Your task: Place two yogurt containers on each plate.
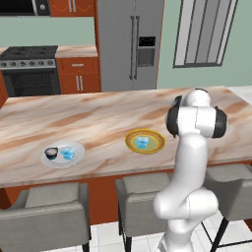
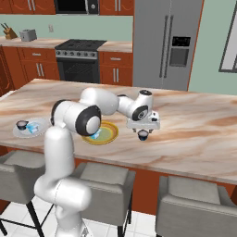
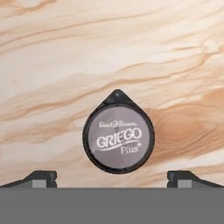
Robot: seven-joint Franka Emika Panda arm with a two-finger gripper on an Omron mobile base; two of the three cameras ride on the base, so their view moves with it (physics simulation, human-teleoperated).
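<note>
A dark yogurt container (image 3: pixel 118 135) with a grey lid stands on the marble counter, between the fingertips (image 3: pixel 42 178) of my open gripper (image 3: pixel 112 179). In the right base view the gripper (image 2: pixel 143 130) hovers just over this cup (image 2: pixel 143 136), to the right of the yellow-rimmed plate (image 2: pixel 109 135). That plate (image 1: pixel 156 143) holds one light blue cup (image 1: pixel 142 142). The white-grey plate (image 1: pixel 74 146) further left carries a dark cup (image 1: pixel 51 152) and a light blue cup (image 1: pixel 67 154).
Grey stools (image 1: pixel 44 216) line the near edge of the island counter (image 1: pixel 98 118). My own arm (image 1: pixel 194 147) hides the counter to the right of the yellow-rimmed plate in the left base view. A stove (image 2: pixel 81 60) and a fridge (image 2: pixel 164 41) stand behind.
</note>
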